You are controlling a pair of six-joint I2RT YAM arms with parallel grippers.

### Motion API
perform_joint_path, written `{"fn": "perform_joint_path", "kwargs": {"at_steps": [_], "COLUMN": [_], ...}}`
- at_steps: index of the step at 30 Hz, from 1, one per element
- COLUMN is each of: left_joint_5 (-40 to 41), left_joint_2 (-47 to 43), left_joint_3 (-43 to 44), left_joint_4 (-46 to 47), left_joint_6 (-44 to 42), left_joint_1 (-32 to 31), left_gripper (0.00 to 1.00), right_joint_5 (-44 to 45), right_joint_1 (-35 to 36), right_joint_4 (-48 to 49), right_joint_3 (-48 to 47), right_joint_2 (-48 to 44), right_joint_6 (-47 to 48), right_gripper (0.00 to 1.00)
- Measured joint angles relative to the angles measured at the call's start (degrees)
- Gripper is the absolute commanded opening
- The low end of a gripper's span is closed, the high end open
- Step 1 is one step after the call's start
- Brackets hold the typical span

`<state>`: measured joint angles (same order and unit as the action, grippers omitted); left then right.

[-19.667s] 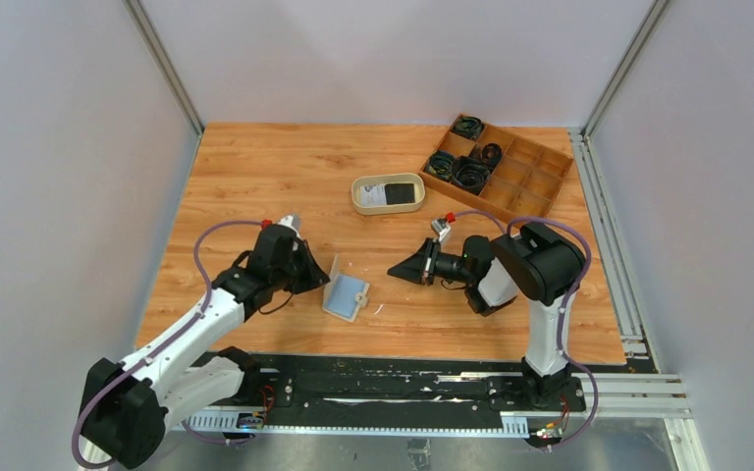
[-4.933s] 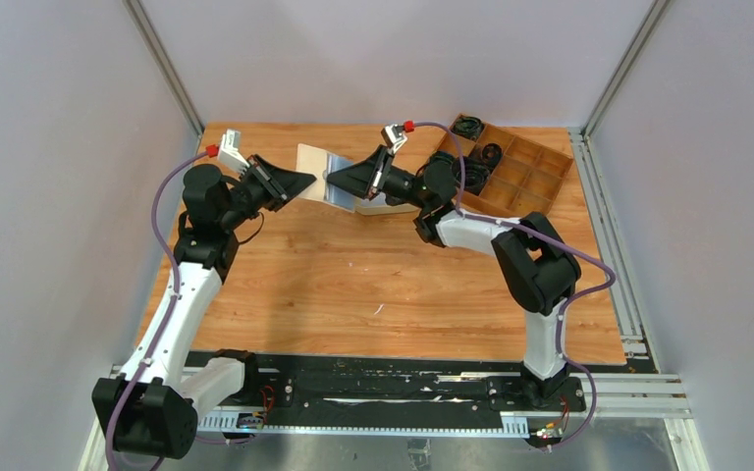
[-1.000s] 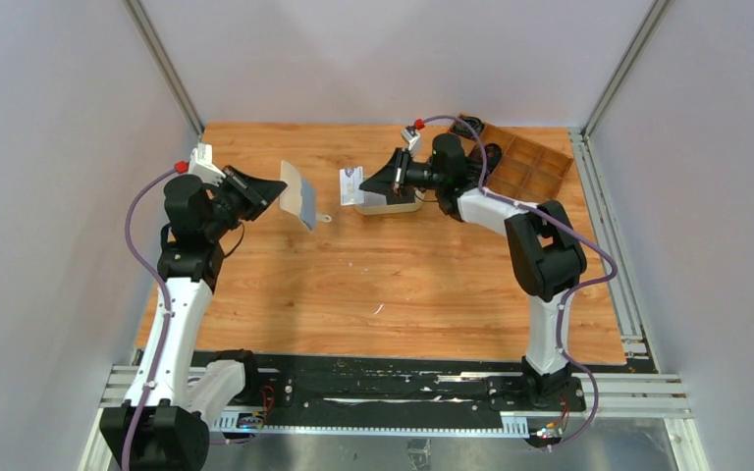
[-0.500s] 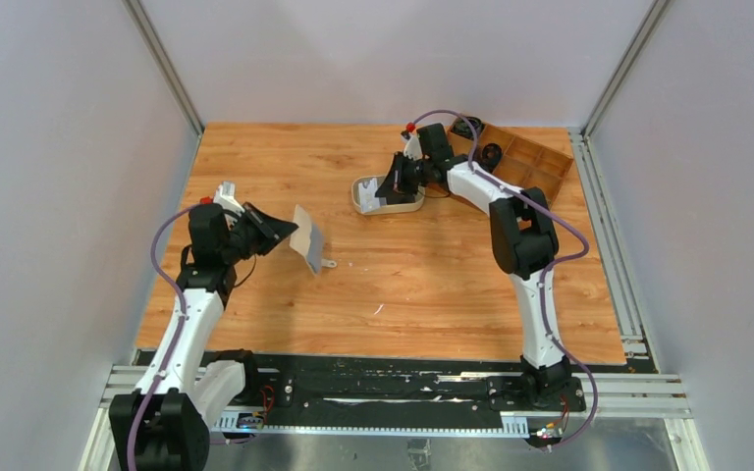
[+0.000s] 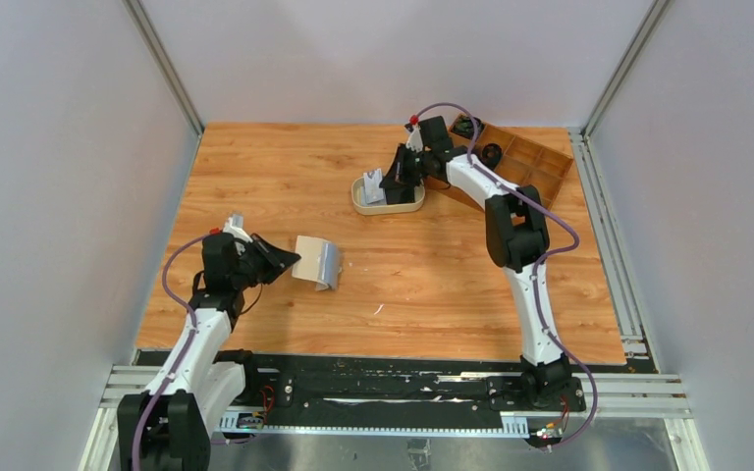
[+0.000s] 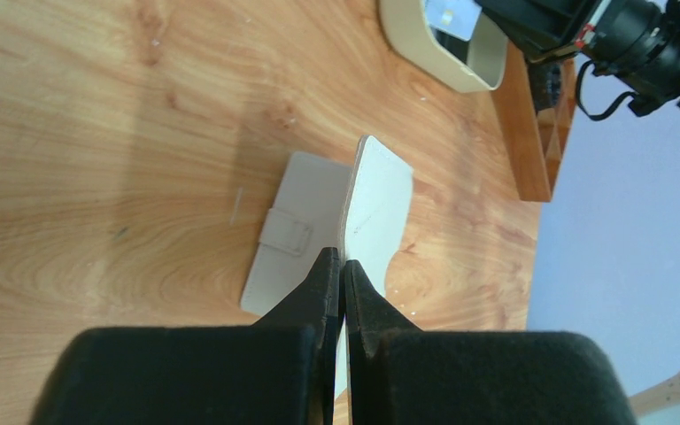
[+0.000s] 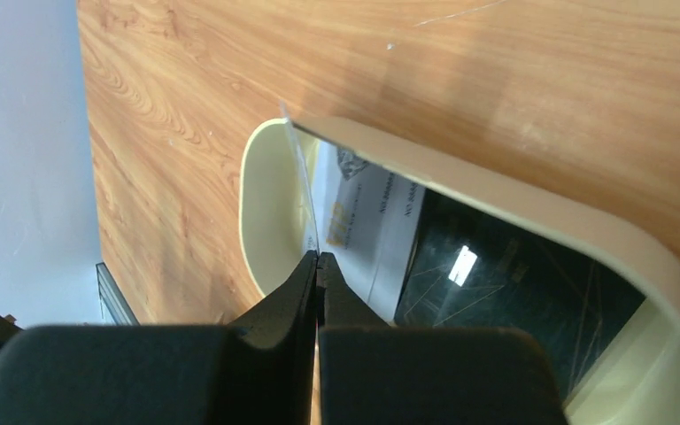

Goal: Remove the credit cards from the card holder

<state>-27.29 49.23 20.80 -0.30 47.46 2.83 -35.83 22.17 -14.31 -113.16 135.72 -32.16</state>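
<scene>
Over the oval tray, the right hand, clamped on an upright credit card, could tip it past the rim.

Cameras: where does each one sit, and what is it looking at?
Top view: above and behind the arms, looking down on the table; left arm and right arm show whole.
Left wrist view: on the left wrist, looking along the shut left tool at the wallet it pinches; some right arm shows.
Right wrist view: on the right wrist, looking along the shut right tool, pinching a card, into the tray.
Shared: the tray shows in all three.
</scene>
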Motion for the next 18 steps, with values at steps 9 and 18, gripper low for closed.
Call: {"fn": "perform_joint_path", "kwargs": {"at_steps": [9, 18], "left_joint_5": [0.4, -1.5], "left_joint_2": [5.5, 8.6], "left_joint_3": [-1.7, 11.5], "left_joint_4": [5.2, 6.9], "left_joint_6": [1.0, 3.5], "left_joint_1": [0.0, -0.3], "left_gripper": [0.00, 0.00], "right_joint_5": [-0.2, -0.7], "right_joint_1": [-0.5, 0.0], "right_joint_4": [-2.1, -1.2], "right_joint_3": [-4.0, -2.6], "right_joint_2": [3.4, 3.2], "right_joint_6": [-0.2, -0.2], "right_gripper": [0.00, 0.00]}}
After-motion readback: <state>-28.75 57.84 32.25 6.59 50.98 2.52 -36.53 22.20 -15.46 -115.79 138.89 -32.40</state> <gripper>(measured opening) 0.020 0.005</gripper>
